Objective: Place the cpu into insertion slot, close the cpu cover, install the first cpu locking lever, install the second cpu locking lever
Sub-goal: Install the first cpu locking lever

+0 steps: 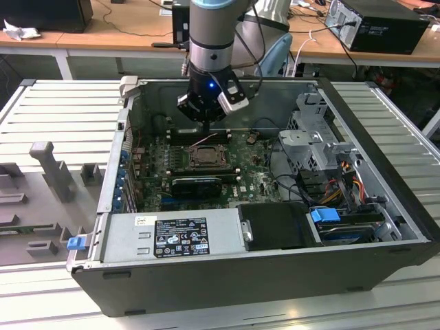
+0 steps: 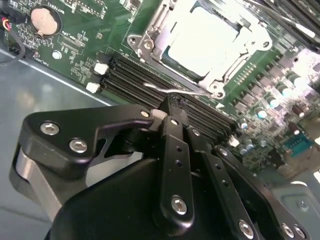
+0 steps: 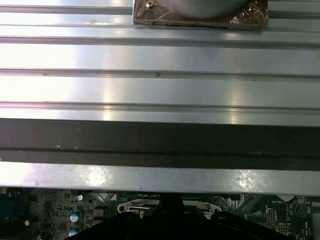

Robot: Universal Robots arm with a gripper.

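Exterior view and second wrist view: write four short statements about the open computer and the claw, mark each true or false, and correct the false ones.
1. The cpu lies in the insertion slot. True.
2. The claw hangs high above the computer case, outside it. False: it is down inside the case, by the black memory slots beside the insertion slot.
3. A round coin battery sits on the green board. True.
4. The computer case has its side panel on. False: it lies open, and the exterior view shows the board inside.
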